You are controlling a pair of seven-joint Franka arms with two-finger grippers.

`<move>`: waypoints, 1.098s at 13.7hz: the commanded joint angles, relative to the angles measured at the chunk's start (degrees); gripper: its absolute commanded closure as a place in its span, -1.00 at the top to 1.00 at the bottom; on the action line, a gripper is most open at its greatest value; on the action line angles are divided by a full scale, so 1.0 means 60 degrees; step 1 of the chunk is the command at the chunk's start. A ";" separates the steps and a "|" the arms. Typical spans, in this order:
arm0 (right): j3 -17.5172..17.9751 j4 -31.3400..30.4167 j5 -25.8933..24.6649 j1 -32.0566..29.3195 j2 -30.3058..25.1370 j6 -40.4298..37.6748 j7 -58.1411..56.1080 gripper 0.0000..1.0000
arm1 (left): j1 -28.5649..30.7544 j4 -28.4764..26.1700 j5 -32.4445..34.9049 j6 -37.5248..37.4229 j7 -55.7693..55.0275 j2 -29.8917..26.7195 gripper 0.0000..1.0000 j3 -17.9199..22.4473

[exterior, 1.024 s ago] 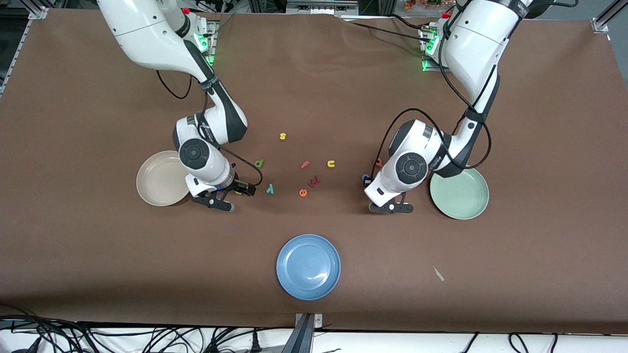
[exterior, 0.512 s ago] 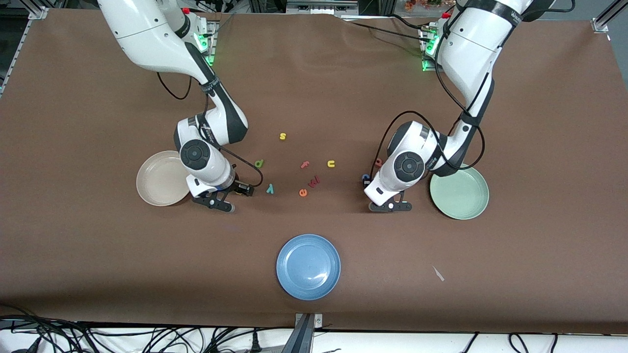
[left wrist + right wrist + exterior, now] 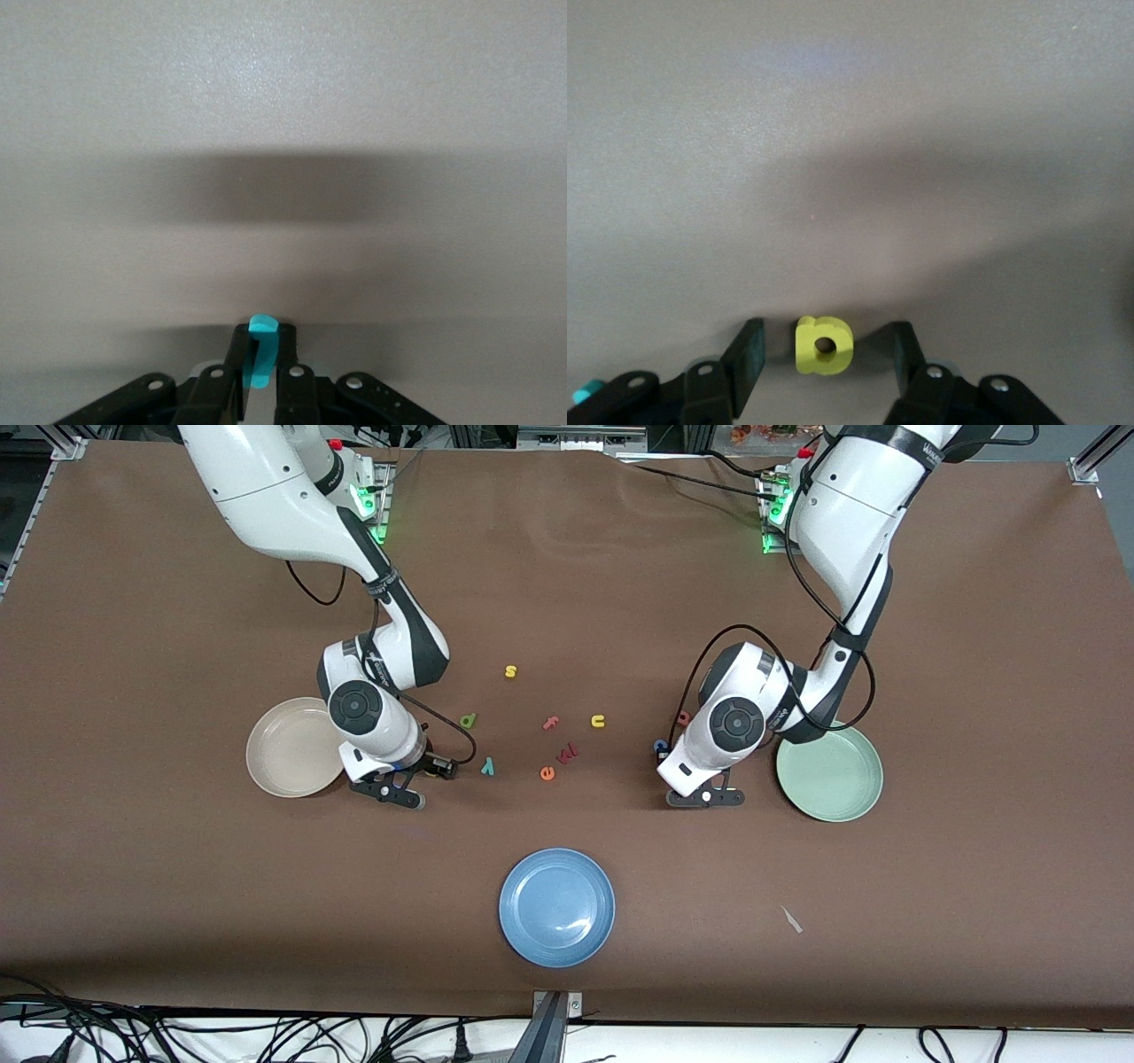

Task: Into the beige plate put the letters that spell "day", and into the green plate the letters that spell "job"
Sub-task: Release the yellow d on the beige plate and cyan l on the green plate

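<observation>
While both grippers are hidden under the wrists in the front view, the left gripper (image 3: 262, 376) is seen clamped on the teal j (image 3: 260, 351), held upright beside the green plate (image 3: 842, 797). The yellow a (image 3: 823, 345) lies untouched between the right gripper's (image 3: 824, 363) parted fingers, near the beige plate (image 3: 283, 766).

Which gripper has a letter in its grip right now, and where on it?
The left gripper pinches the teal j across its stem. The right gripper straddles the yellow a, fingers not touching it.
</observation>
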 commanded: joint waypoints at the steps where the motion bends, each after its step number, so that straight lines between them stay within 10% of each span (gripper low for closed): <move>1: 0.0026 0.0043 0.0288 0.0018 0.0078 0.0140 0.0012 0.07 | -0.0150 -0.0266 0.0208 0.0021 -0.0237 -0.0234 -1.00 0.0089; 10: 0.0026 0.0130 0.0288 0.0032 0.0063 0.0038 -0.0133 -0.76 | 0.0800 -0.0163 0.0760 -0.1723 0.1867 -0.1479 -1.00 0.0133; 15: -0.0352 0.0805 0.0200 -0.0070 -0.0550 -0.2126 -0.1053 -0.82 | 0.2118 -0.0251 0.1876 -0.1870 0.4328 -0.1466 -1.00 0.0119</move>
